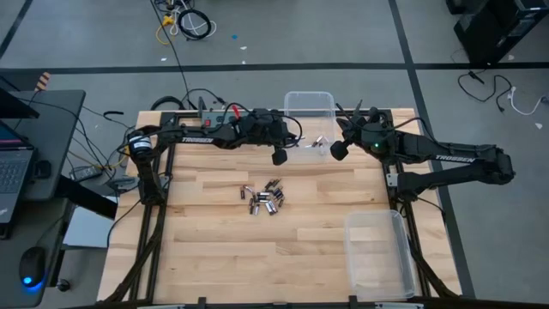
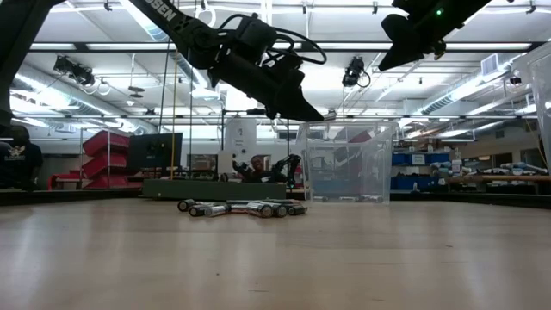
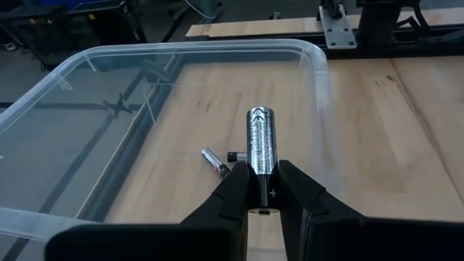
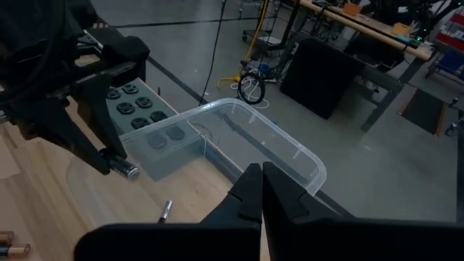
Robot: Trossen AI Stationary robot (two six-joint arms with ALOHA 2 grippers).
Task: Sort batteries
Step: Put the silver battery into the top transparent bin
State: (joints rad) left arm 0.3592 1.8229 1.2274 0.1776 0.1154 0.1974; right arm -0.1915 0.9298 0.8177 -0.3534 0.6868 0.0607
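The sort is barely begun. Two small batteries lie on the floor of the clear bin point(image 1: 296, 101) at the far edge of the table point(image 1: 206, 249); whether anything else is in there cannot be told. A third cell point(image 3: 260, 139), silvery, is clamped upright between the fingers of the left end effector point(image 3: 262, 190), which hangs above that bin's near side, so a drop into it looks like the step in hand.

The bulk of the work is left. A pile point(image 1: 264, 198) of about ten cells, silvery and dark mixed, lies near the table's middle, all touching or just beside one another and well apart from either bin. From the low view they form a single row lying flat on the wood.

The second clear bin point(image 1: 379, 256), at the near right corner, appears to hold nothing yet.

The right end effector point(image 4: 262, 190) hovers just beside the far bin, fingers pressed together with nothing between them, close to the left arm's end effector.
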